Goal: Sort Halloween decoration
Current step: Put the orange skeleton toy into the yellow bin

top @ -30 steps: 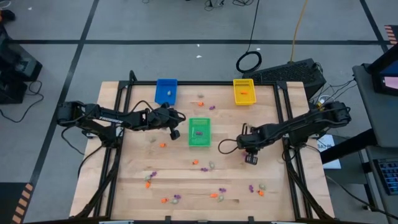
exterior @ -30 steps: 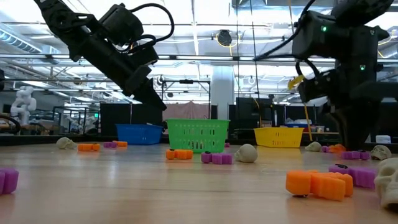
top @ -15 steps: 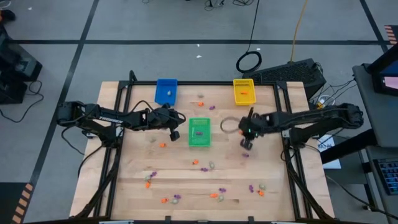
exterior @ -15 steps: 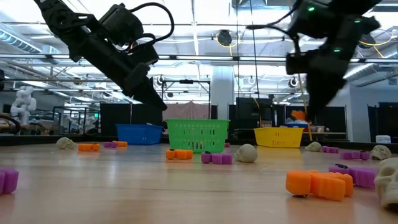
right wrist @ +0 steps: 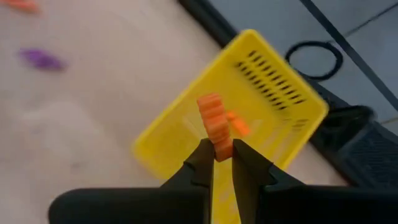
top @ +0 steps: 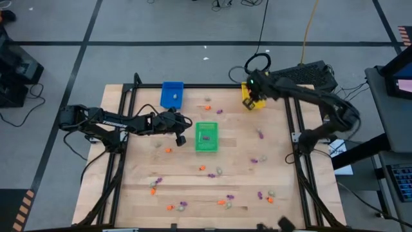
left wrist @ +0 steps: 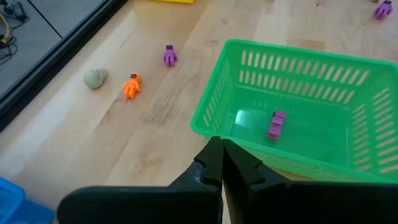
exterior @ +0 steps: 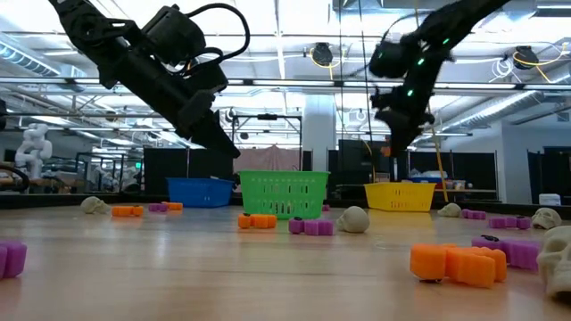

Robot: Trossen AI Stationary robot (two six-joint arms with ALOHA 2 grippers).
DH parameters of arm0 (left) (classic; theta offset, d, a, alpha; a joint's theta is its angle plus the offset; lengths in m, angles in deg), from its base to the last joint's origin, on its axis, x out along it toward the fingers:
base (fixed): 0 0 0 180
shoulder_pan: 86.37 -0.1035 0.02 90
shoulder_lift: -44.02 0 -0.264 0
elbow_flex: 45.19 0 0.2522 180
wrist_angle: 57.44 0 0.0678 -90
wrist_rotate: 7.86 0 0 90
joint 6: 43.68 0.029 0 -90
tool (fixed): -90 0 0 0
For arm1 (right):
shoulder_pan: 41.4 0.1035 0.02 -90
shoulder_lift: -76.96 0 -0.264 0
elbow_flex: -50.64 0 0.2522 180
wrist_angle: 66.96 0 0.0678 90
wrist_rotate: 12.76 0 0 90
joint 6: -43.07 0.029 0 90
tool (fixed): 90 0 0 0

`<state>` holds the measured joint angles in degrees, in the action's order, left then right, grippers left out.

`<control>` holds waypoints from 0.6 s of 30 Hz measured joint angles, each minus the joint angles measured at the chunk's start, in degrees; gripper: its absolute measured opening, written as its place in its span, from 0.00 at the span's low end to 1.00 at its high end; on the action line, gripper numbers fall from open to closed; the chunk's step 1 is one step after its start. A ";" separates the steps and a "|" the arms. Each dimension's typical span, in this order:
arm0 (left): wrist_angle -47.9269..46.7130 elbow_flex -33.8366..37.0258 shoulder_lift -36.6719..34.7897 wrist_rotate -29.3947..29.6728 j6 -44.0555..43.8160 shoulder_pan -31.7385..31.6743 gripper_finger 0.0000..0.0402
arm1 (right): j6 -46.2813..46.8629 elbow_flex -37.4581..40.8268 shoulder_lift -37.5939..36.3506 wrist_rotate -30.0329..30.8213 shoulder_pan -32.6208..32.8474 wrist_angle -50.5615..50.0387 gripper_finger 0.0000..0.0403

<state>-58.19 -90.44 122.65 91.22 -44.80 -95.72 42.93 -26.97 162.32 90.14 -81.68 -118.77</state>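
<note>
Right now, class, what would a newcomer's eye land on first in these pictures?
The right gripper holds an orange trinket above the yellow tray at the table's far edge. Mid-table stands a green tray with one purple trinket, the shut left gripper beside it.

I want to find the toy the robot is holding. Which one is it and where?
Look at the yellow tray at the table's far right edge. The right gripper hangs just above it, its fingers pinching a small ribbed orange trinket. Other orange pieces lie on the wood or in the tray; this one alone is up in the air.
</note>
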 joint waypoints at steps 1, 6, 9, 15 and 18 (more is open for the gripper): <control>0.00 0.00 0.00 0.00 0.02 0.00 0.02 | -2.04 -1.54 2.35 -1.09 -1.60 0.06 0.05; -0.01 0.00 0.00 0.01 0.22 0.00 0.02 | -16.81 -7.86 13.15 -5.41 -6.79 -0.07 0.05; -0.02 0.00 0.00 0.02 0.22 -0.02 0.02 | -23.87 -10.64 18.08 -5.36 -8.73 -0.33 0.05; -0.17 0.00 -0.02 0.03 0.17 0.00 0.02 | -32.48 -11.74 22.82 -3.62 -11.44 -1.08 0.05; -0.24 0.00 -0.01 0.04 0.17 0.00 0.02 | -34.85 -11.75 23.63 -3.77 -12.20 -1.38 0.05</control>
<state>-58.43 -90.44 122.63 91.26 -44.63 -95.72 8.08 -38.71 185.96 86.37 -93.88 -120.14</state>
